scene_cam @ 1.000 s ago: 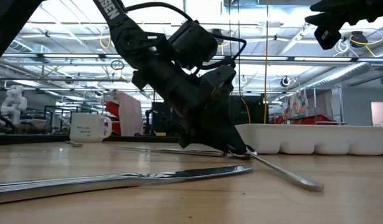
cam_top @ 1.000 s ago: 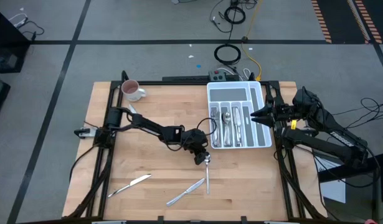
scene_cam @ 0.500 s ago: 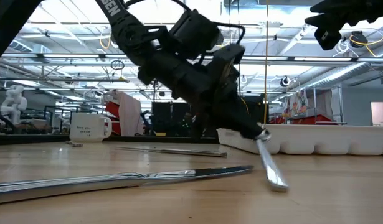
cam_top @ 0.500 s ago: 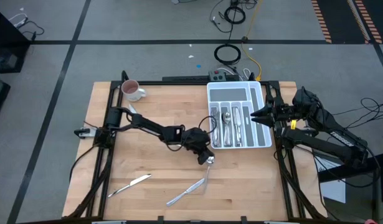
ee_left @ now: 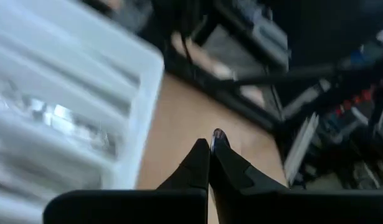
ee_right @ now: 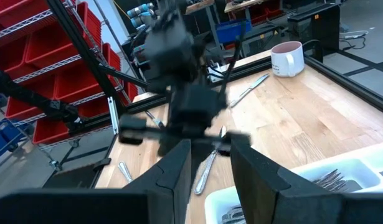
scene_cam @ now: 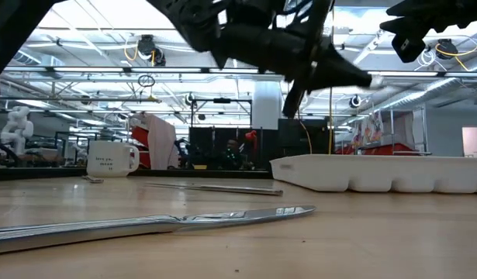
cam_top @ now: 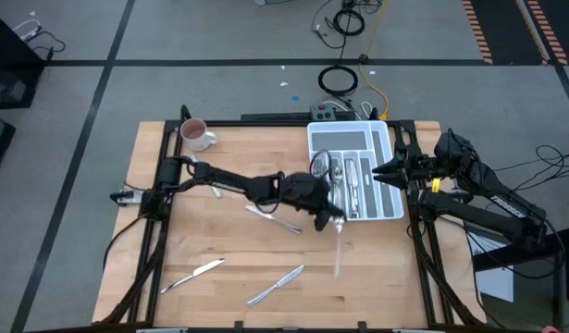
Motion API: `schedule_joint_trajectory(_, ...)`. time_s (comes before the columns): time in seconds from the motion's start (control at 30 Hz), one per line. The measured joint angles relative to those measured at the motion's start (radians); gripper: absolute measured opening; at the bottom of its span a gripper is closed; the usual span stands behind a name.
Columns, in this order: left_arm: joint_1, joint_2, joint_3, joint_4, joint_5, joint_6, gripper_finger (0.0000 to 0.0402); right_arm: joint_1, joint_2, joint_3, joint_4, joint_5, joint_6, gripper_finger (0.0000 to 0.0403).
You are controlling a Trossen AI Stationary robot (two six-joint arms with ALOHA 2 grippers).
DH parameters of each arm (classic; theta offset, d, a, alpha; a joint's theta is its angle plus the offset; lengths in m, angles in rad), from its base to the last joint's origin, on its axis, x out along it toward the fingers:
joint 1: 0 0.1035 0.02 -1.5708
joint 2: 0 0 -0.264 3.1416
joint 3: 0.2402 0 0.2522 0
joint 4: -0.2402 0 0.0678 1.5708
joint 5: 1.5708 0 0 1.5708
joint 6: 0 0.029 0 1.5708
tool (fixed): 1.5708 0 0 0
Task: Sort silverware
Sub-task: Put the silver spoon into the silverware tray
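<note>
High view: several pieces already lie in the white tray [cam_top: 388, 141]. Left gripper [cam_top: 337, 220], pinching a spoon [cam_top: 339, 248], hangs at the tray's near corner. Four knives [cam_top: 193, 275] remain on the bench [cam_top: 219, 250]. Right gripper [cam_top: 378, 173], half-spread, waits beside the tray.

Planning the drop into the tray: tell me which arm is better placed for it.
Left. Its pincer is shut on a silverware piece beside the tray, lifted off the table. The right pincer hangs at the tray's right edge, holding nothing.
</note>
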Motion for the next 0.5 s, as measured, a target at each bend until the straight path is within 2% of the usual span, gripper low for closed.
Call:
schedule_joint_trajectory(0.17, 0.072, 0.0, 0.142, -0.129, -0.077, 0.067, 0.0003, 0.0, 0.0, 0.0, -0.001, -0.003, 0.0, 0.0105)
schedule_joint_trajectory(0.33, 0.167, -0.004, 0.241, -0.334, -0.217, 0.19, 0.0003, 0.0, 0.0, 0.0, -0.017, -0.003, 0.0, 0.0105)
schedule_joint_trajectory(0.5, 0.281, -0.001, 0.241, -0.379, -0.185, 0.2, 0.0003, 0.0, 0.0, 0.0, -0.026, -0.002, -0.011, 0.0105)
